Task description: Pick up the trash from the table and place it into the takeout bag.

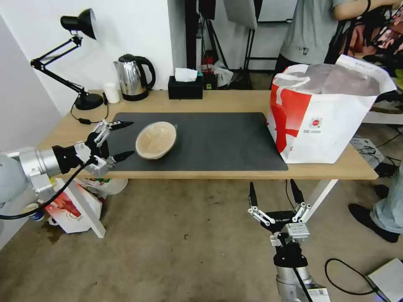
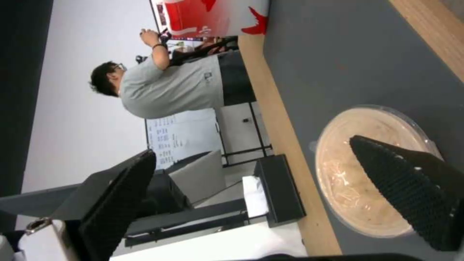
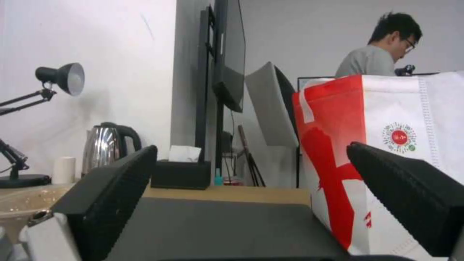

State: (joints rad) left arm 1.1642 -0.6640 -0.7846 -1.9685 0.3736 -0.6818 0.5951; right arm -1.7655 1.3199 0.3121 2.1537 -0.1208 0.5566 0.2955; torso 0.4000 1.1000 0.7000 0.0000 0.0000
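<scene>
The left arm is reaching in from the left side, its silver forearm and black wrist lying almost level. The left gripper (image 1: 119,140) is pointing to the right with its 2 black fingers spread wide, 1 farther from the robot and 1 nearer. The right arm is standing low and near the robot, its wrist rising straight up. The right gripper (image 1: 273,193) is pointing away from the robot, its 2 fingers also spread wide and holding nothing.
</scene>
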